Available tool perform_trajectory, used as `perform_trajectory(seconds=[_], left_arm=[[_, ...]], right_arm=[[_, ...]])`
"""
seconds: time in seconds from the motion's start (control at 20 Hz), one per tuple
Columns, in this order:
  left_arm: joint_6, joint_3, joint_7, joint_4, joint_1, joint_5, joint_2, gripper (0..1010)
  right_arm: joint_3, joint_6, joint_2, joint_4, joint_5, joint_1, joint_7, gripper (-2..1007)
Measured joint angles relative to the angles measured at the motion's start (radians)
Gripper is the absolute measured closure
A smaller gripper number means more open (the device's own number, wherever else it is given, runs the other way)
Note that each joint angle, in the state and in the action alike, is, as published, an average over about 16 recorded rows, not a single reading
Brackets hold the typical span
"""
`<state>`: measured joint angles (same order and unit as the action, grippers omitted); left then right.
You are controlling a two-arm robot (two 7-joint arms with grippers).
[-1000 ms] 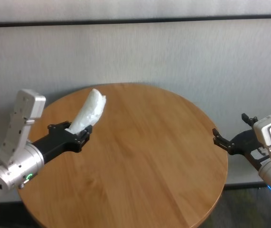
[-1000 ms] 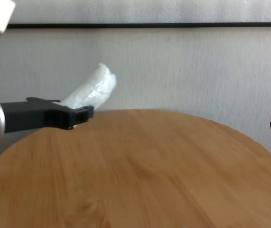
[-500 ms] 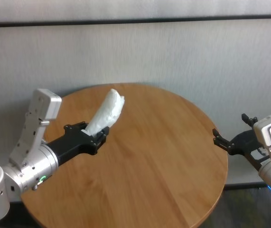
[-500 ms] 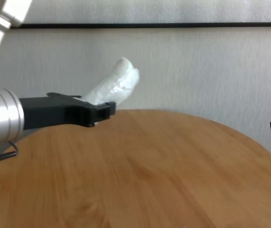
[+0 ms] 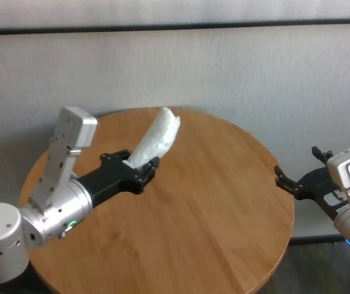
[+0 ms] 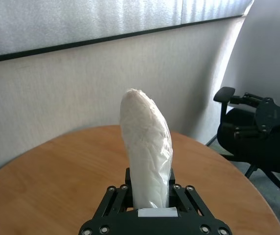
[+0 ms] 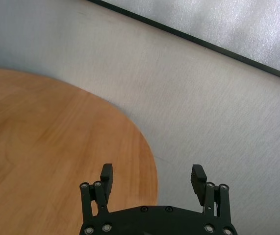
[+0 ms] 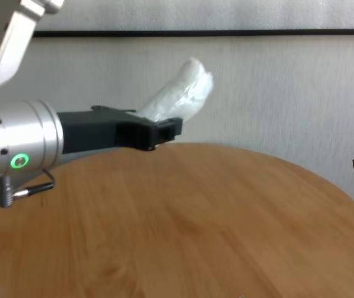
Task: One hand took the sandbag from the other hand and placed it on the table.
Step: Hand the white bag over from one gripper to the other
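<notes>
- Your left gripper (image 5: 139,173), the one with the green ring light, is pinched onto the lower end of the sandbag (image 5: 156,137); its fingers (image 6: 181,196) sit tight against both sides of the white pouch.
- You see the sandbag standing out of that grip, tilted up and toward the far right, its free rounded end clear of everything.
- The bag is held in the air above the left-centre part of the table (image 5: 211,208); it does not touch the wood.
- In the chest view the left gripper (image 8: 158,130) reaches in from the left, above the tabletop (image 8: 195,230), with the sandbag (image 8: 180,96) rising past its tip against the pale wall.
- From the left wrist you look straight up the sandbag (image 6: 147,152), crinkled and wrapped in clear plastic, with the table (image 6: 56,171) below it.
- Your right gripper (image 5: 292,185) hangs just off the table's right edge, well apart from the bag.
- Its two fingers (image 7: 106,177) are spread wide with nothing between them, and they touch nothing; the right gripper (image 7: 152,180) points over the table's rim (image 7: 135,142) toward the wall.
- A black office chair (image 6: 257,132) stands on the floor beyond the table, seen from the left wrist.
</notes>
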<state>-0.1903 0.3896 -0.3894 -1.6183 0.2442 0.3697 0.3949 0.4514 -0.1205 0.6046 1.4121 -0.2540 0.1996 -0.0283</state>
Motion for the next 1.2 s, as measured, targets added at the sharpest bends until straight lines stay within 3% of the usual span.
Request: perform_trajectory(seconds=[0.4, 1.2], left_arm=[[0.003, 0.028, -0.007, -0.023, 0.010, 0.008, -0.006, 650], [0.009, 0.066, -0.023, -0.069, 0.008, 0.033, 0.008, 650]], right_arm=[[0.000, 0.000, 0.000, 0.000, 0.000, 0.000, 0.000, 4], [0.000, 0.000, 0.000, 0.000, 0.000, 0.000, 0.000, 4]])
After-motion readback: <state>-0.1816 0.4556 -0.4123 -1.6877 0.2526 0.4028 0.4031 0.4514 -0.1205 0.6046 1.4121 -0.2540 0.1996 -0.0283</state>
